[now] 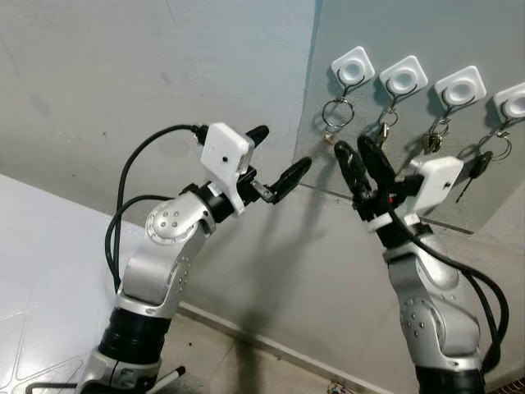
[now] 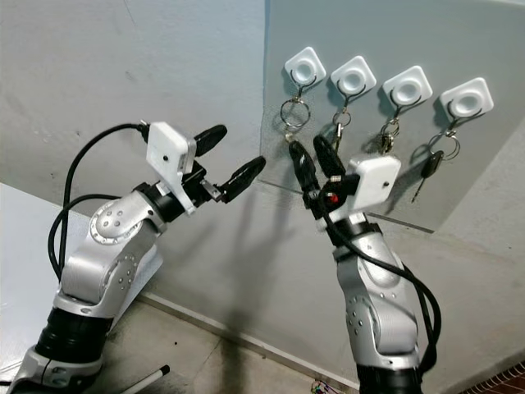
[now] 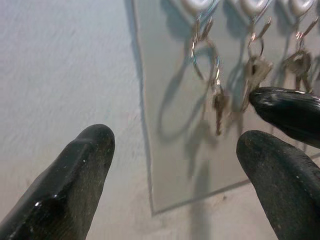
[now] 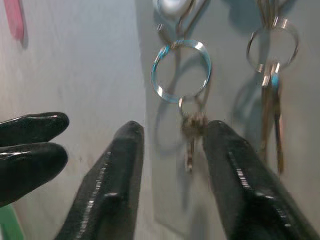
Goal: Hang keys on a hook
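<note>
— Keys (image 4: 192, 127), location?
— Hung by a large ring (image 4: 181, 68) from the leftmost white hook (image 1: 353, 66) on the grey wall panel (image 2: 410, 33); apparently free of both grippers.
— Right gripper (image 1: 362, 158)?
— Raised just below those keys, jaws apart, empty.
— Left gripper (image 1: 277, 158)?
— Beside the panel's edge, jaws spread, empty.

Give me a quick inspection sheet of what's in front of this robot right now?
Surface: grey wall panel on a pale wall.
Job's things: four white hooks, each holding keys; leftmost key ring hangs free.
Clutter: a pink object, a green object, and some coloured wires on the floor.
Grippers: left gripper open, beside the panel; right gripper open, fingers just below the leftmost keys, holding nothing.
Cables: black cables loop along both arms.
Surroundings: floor below the wall.
</note>
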### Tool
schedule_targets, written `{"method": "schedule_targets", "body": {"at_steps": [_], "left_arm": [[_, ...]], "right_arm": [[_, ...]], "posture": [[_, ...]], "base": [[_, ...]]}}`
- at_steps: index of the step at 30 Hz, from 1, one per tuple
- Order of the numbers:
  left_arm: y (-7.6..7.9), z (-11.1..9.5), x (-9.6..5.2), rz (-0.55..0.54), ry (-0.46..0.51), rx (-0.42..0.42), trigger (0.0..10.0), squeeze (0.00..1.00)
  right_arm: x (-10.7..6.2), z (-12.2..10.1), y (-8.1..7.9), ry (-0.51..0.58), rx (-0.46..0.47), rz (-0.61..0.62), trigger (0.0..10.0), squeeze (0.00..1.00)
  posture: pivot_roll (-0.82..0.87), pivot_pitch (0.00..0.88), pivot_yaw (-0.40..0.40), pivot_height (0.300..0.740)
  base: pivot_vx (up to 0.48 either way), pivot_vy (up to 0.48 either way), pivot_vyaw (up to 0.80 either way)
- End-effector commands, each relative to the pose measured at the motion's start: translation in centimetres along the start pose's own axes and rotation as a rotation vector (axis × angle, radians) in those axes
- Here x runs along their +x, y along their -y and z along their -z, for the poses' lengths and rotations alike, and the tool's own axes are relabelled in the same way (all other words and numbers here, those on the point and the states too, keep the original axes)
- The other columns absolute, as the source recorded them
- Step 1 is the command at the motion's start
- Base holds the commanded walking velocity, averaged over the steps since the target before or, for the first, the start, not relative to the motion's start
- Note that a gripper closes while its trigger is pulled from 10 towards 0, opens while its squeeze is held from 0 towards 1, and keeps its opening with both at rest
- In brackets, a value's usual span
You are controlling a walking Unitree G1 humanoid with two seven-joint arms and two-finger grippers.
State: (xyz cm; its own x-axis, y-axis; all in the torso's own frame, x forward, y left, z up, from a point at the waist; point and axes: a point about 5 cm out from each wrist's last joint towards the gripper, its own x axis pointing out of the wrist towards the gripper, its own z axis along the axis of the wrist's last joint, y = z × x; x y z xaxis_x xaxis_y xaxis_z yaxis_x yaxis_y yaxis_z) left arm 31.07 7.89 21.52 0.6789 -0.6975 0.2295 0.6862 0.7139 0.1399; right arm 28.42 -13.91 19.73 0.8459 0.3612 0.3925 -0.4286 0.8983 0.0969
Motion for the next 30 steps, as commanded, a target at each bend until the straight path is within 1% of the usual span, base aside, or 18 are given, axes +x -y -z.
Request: {"method": "schedule_targets", "body": {"at_steps": [1, 2, 3, 4, 5, 7, 8, 9, 10, 12, 13, 15, 17, 20, 21, 22, 26, 30], "left_arm": [[0.2, 1.7, -0.4, -0.014, -0.044, 0.003, 10.0, 0.0], [0.2, 2.5, -0.7, -0.025, -0.063, -0.002, 10.0, 0.0], [0.1, 3.6, -1.0, -0.044, -0.092, -0.04, 10.0, 0.0], [0.1, 5.1, -1.5, -0.062, -0.135, -0.112, 10.0, 0.0], [0.1, 5.1, -1.5, -0.062, -0.135, -0.112, 10.0, 0.0], [0.2, 7.5, -2.4, -0.089, -0.194, -0.186, 10.0, 0.0], [0.2, 7.5, -2.4, -0.089, -0.194, -0.186, 10.0, 0.0], [0.2, 9.0, -3.1, -0.109, -0.249, -0.212, 10.0, 0.0], [0.3, 9.7, -3.4, -0.118, -0.268, -0.224, 10.0, 0.0], [0.3, 10.2, -3.6, -0.123, -0.278, -0.231, 10.0, 0.0], [0.4, 11.3, -4.2, -0.141, -0.31, -0.242, 10.0, 0.0], [0.4, 11.9, -4.5, -0.151, -0.323, -0.252, 10.0, 0.0], [0.6, 14.0, -5.4, -0.196, -0.379, -0.276, 10.0, 0.0], [1.4, 16.1, -6.3, -0.196, -0.455, -0.26, 10.0, 0.0], [1.4, 16.1, -6.3, -0.196, -0.455, -0.26, 10.0, 0.0], [1.8, 16.9, -6.7, -0.206, -0.487, -0.262, 10.0, 0.0], [2.3, 18.4, -7.6, -0.232, -0.569, -0.241, 10.0, 0.0], [3.2, 20.1, -8.8, -0.269, -0.673, -0.212, 10.0, 0.0]], "right_arm": [[-0.6, 0.9, -0.3, -0.028, -0.006, -0.014, 10.0, 1.0], [-0.9, 1.4, -0.3, -0.044, -0.005, -0.012, 10.0, 1.0], [-1.3, 2.2, -0.3, -0.07, -0.002, -0.004, 10.0, 1.0], [-1.8, 3.3, -0.2, -0.105, 0.002, 0.007, 10.0, 1.0], [-1.8, 3.3, -0.2, -0.105, 0.002, 0.007, 10.0, 1.0], [-2.7, 5.0, 0.0, -0.158, 0.02, 0.032, 10.0, 1.0], [-2.7, 5.0, 0.0, -0.158, 0.02, 0.032, 10.0, 1.0], [-3.4, 6.2, 0.2, -0.198, 0.024, 0.05, 10.0, 1.0], [-3.8, 6.8, 0.3, -0.216, 0.03, 0.06, 10.0, 1.0], [-4.0, 7.1, 0.3, -0.227, 0.035, 0.066, 10.0, 1.0], [-4.7, 8.0, 0.5, -0.256, 0.043, 0.081, 10.0, 1.0], [-5.0, 8.5, 0.5, -0.271, 0.044, 0.089, 10.0, 1.0], [-6.9, 10.8, 0.9, -0.358, 0.03, 0.115, 10.0, 1.0], [-9.0, 13.1, 1.5, -0.457, 0.029, 0.161, 10.0, 1.0], [-9.0, 13.1, 1.5, -0.457, 0.029, 0.161, 10.0, 1.0], [-10.1, 14.2, 1.7, -0.507, 0.021, 0.18, 10.0, 1.0], [-12.3, 15.8, 2.1, -0.612, 0.023, 0.225, 10.0, 1.0], [-15.3, 17.7, 2.7, -0.746, 0.01, 0.298, 10.0, 1.0]], "posture": [[-0.01, 0.0, -0.015, 0.74], [-0.01, 0.0, -0.015, 0.74], [-0.02, 0.0, -0.012, 0.74], [-0.02, 0.0, -0.011, 0.74], [-0.02, 0.0, -0.011, 0.74], [-0.02, 0.0, -0.006, 0.74], [-0.02, 0.0, -0.006, 0.74], [-0.02, 0.0, -0.004, 0.74], [-0.02, 0.0, -0.004, 0.74], [-0.02, 0.0, -0.004, 0.74], [-0.02, 0.0, -0.003, 0.74], [-0.02, 0.0, -0.003, 0.74], [-0.02, 0.0, 0.0, 0.74], [-0.01, 0.0, -0.002, 0.74], [-0.01, 0.0, -0.002, 0.74], [-0.01, 0.0, 0.0, 0.74], [-0.02, 0.0, 0.0, 0.74], [-0.02, 0.0, 0.001, 0.74]], "base": [[0.0, 0.0, 0.0], [0.0, 0.0, 0.0], [0.0, 0.0, 0.0], [0.0, 0.0, 0.0], [0.0, 0.0, 0.0], [0.0, 0.0, 0.0], [0.0, 0.0, 0.0], [0.0, 0.0, 0.0], [0.0, 0.0, 0.0], [0.0, 0.0, 0.0], [0.0, 0.0, 0.0], [0.0, 0.0, 0.0], [0.0, 0.0, 0.0], [0.0, 0.0, 0.0], [0.0, 0.0, 0.0], [0.0, 0.0, 0.0], [0.0, 0.0, 0.0], [0.0, 0.0, 0.0]]}}
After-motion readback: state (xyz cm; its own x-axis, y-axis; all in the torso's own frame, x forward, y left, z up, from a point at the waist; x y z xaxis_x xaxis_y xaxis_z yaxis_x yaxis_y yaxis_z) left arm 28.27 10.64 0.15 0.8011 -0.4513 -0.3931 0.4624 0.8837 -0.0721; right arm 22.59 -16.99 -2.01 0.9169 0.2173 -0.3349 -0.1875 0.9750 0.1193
